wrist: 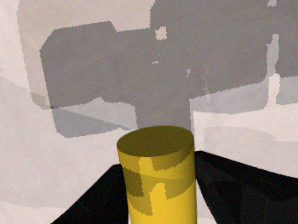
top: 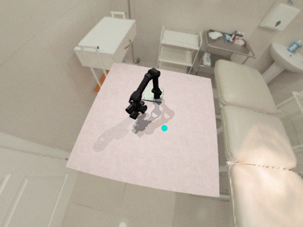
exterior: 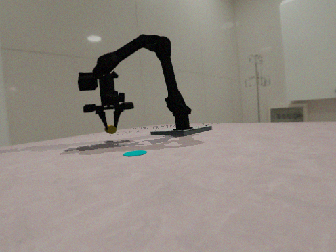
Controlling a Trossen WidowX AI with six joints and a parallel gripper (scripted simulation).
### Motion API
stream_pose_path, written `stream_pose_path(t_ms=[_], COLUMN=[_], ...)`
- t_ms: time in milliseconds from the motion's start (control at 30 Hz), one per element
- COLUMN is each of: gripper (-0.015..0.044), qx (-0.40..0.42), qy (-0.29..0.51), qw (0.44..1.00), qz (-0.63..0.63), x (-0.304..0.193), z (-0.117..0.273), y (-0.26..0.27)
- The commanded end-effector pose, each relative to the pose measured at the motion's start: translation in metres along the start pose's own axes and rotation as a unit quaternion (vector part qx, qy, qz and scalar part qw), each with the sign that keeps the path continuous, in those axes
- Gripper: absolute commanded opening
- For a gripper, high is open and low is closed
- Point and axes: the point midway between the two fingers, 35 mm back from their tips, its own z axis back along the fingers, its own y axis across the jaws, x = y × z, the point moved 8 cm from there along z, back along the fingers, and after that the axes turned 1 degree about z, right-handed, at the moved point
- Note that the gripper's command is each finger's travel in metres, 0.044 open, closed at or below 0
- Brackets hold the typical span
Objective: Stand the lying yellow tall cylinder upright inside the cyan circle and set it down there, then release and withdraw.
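You had white carts beyond the desk's far edge, a padded couch along its right edge, a sink far right.

Pale pinkish matte table top: flat cyan circle near centre, grey square arm base plate at far side.
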Motion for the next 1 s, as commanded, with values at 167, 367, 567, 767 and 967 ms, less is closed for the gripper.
stream_pose_path(t_ms=[167, 367, 567, 767, 967], gripper=[0.0105, 0.0105, 0.0105, 0.0105, 0.0105], qx=[-0.003, -0.003, -0.003, -0.003, -0.003], qy=[0.000, 0.000, 0.000, 0.000, -0.001], qw=[1.000, 1.000, 1.000, 1.000, 1.000], qz=[-0.001, -0.001, -0.001, -0.002, -0.006], x=[0.000, 0.000, 0.001, 0.003, 0.017], z=[0.029, 0.049, 0.068, 0.076, 0.078], y=[-0.001, 0.000, 0.003, 0.003, -0.004])
